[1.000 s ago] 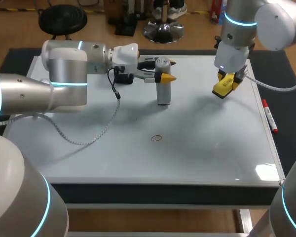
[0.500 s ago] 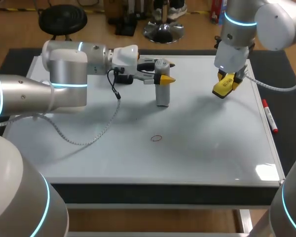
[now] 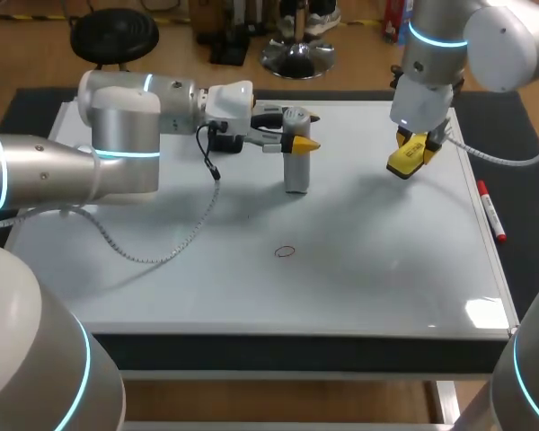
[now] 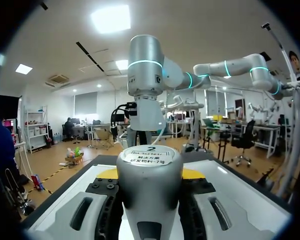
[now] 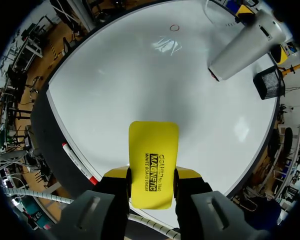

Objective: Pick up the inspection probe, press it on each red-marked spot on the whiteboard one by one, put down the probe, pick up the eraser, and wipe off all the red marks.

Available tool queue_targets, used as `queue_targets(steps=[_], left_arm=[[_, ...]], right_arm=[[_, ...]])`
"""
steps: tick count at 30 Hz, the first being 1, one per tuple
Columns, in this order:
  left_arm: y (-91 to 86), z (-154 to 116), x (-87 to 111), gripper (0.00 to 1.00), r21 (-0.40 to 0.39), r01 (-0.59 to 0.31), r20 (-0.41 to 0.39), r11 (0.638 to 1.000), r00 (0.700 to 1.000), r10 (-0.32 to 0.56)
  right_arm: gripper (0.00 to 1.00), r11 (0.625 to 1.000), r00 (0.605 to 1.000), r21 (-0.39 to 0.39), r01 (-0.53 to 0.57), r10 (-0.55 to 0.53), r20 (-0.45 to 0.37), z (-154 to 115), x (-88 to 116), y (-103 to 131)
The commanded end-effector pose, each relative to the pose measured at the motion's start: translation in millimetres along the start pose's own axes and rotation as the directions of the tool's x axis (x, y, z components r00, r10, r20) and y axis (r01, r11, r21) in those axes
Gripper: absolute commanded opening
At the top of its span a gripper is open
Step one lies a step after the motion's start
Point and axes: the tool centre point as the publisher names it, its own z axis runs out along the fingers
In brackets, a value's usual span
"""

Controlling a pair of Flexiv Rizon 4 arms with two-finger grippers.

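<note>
In the head view, a smooth grey cylindrical probe point(image 3: 296, 166) is clamped upright near its top by the left tool point(image 3: 298, 131) over the glossy whiteboard point(image 3: 207, 287); whether its base touches cannot be told. A small red ring point(image 3: 286, 252) is drawn on the board. In the left wrist view, the yellow fingertips point(image 4: 109, 173) are mostly hidden behind the probe's labelled cap. In the right wrist view, a flat yellow eraser point(image 5: 153, 155) is gripped by both edges in the right tool point(image 5: 151, 182), above the board.
</note>
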Motion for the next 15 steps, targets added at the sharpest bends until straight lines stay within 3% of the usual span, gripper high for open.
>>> queue_targets(steps=[1,15], left_arm=[[0.3,0.1,-1.7,0.00,0.000,0.000,-0.006,1.000,1.000,0.000],[-3.4,-0.7,-2.3,0.00,-0.007,-0.008,-0.024,1.000,1.000,0.008]], right_arm=[[0.00,1.000,1.000,0.002,0.001,-0.001,-0.004,-0.7,-0.3,-0.7],[0.00,1.000,1.000,0.002,0.001,-0.001,-0.004,-0.7,-0.3,-0.7]])
